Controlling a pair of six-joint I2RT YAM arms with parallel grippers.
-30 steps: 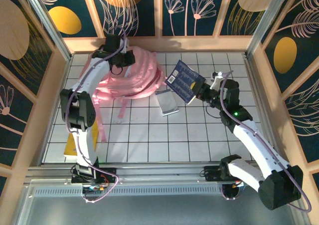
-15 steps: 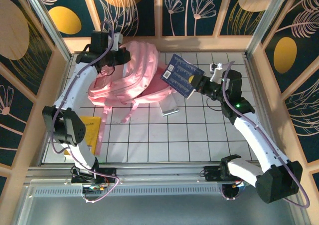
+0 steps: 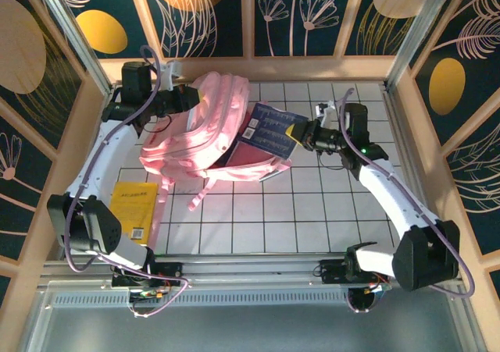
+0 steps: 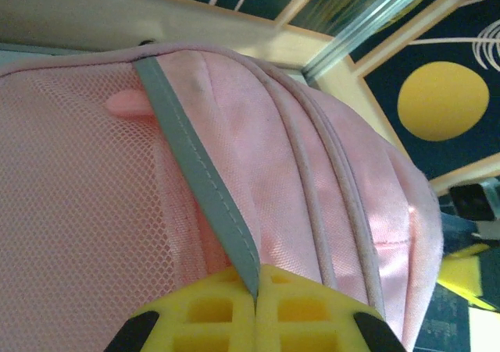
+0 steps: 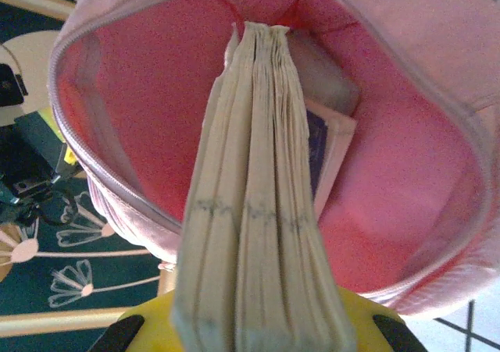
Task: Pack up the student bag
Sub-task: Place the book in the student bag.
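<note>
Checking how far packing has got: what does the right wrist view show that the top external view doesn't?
Right wrist adds: the student bag's pink inside, the held book's page edges, another book already in there. Top external adds: a yellow book on the table, the left gripper gripping the bag's top. Both: the right gripper holding its book in the bag's mouth.

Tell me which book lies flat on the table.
The thin yellow book, on the white tiled table by the left arm. The dark blue book is clamped by the right gripper, tilted into the soft pink backpack.
</note>
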